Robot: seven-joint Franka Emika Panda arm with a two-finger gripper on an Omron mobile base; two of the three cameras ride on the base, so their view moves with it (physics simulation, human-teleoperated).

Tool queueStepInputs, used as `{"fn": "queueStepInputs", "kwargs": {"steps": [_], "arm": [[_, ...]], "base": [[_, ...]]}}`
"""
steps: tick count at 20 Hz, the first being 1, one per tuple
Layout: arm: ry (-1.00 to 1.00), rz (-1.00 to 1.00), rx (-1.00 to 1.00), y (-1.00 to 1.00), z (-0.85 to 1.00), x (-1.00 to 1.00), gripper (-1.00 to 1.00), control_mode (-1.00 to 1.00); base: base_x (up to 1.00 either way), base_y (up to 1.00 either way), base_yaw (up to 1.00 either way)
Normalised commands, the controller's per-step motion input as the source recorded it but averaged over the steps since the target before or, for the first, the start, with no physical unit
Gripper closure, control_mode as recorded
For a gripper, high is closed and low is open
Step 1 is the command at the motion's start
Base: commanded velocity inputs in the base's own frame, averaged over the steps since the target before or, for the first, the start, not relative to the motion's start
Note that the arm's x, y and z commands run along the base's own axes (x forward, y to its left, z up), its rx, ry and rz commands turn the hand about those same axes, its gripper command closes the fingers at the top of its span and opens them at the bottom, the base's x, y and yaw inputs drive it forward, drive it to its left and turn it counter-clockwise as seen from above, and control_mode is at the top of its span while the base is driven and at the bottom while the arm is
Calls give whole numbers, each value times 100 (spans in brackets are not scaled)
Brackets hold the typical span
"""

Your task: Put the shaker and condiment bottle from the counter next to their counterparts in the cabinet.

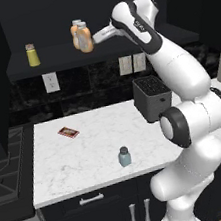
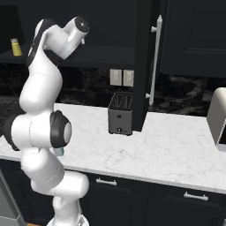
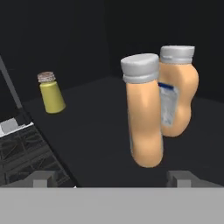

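Up on the cabinet [image 1: 50, 66] shelf, the condiment bottle [image 3: 144, 118] stands right beside the labelled orange bottle [image 3: 177, 94], with the yellow shaker [image 3: 51, 92] well apart at the far end. A toaster [image 1: 152, 97] sits under the raised arm, a small red packet [image 1: 68, 133] near the counter's [image 1: 89, 156] back. The shaker [image 1: 124, 157] waits near the counter's front edge. The gripper [image 3: 113, 177] reaches level into the shelf, jaws spread wide, holding nothing
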Motion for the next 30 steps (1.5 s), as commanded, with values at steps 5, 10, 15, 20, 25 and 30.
{"fn": "queueStepInputs", "kwargs": {"steps": [5,10,15,20,25,30], "arm": [[-6,0,1,-44,-47,-89,-100,-100],[0,0,9,-48,-16,-100,-100,-100],[0,10,1,-49,-44,-98,-100,-100],[0,11,-8,-3,-78,-29,-100,-100],[0,17,-14,0,-77,0,-100,-100],[5,28,-12,-17,-70,0,-100,-100]], "base": [[0,0,0],[0,0,0],[0,0,0],[0,0,0],[0,0,0],[0,0,0]]}}
